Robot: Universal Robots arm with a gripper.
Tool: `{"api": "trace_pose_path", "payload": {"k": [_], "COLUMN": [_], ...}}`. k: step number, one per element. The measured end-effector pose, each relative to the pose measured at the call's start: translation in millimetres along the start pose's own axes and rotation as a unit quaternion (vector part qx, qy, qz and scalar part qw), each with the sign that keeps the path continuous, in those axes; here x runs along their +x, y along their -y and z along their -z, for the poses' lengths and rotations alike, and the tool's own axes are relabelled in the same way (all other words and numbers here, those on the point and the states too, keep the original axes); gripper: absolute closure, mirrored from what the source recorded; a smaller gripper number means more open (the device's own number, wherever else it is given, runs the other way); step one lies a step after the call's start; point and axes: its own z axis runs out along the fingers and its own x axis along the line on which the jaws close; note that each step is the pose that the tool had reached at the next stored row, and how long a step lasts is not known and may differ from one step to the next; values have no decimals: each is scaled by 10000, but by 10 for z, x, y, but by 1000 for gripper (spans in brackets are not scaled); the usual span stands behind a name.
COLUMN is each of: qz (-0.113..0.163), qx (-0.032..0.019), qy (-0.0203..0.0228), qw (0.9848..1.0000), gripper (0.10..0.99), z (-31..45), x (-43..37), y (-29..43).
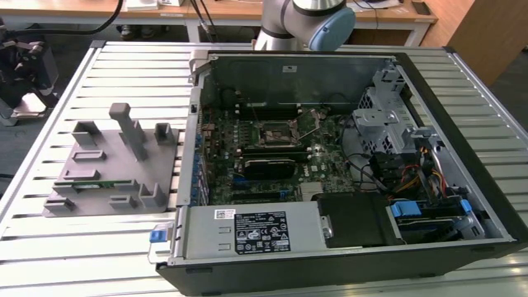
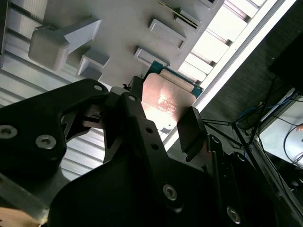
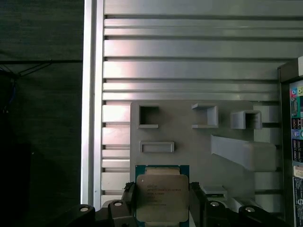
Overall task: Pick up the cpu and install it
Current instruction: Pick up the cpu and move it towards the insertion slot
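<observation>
In both wrist views the cpu point(image 3: 162, 195) point(image 2: 165, 97) is a flat square chip with a silvery top on a green-edged board. It sits between the two black fingers point(image 3: 129, 198) point(image 2: 191, 130) of my gripper point(image 3: 163, 201) point(image 2: 163, 116), which is shut on its two opposite sides. The chip hangs well above the grey fixture plate point(image 3: 189, 139) point(image 2: 118, 28). In the exterior view the motherboard's black socket point(image 1: 276, 133) lies with its metal frame inside the open computer case point(image 1: 495, 204).
The grey fixture point(image 1: 111, 167) with upright blocks lies on the slatted metal table point(image 1: 49, 204), at the exterior view's left of the case. A green memory stick point(image 1: 93, 184) rests in it. The arm's base point(image 1: 301, 25) stands behind the case. Cables and drive cages crowd the case's right side.
</observation>
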Motion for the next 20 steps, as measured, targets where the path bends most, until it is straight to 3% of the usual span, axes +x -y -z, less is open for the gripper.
{"api": "trace_pose_path", "payload": {"k": [20], "qz": [0], "qx": [0], "qy": [0], "qw": [10000], "gripper": [549], "z": [186], "x": [-2], "y": [-12]}}
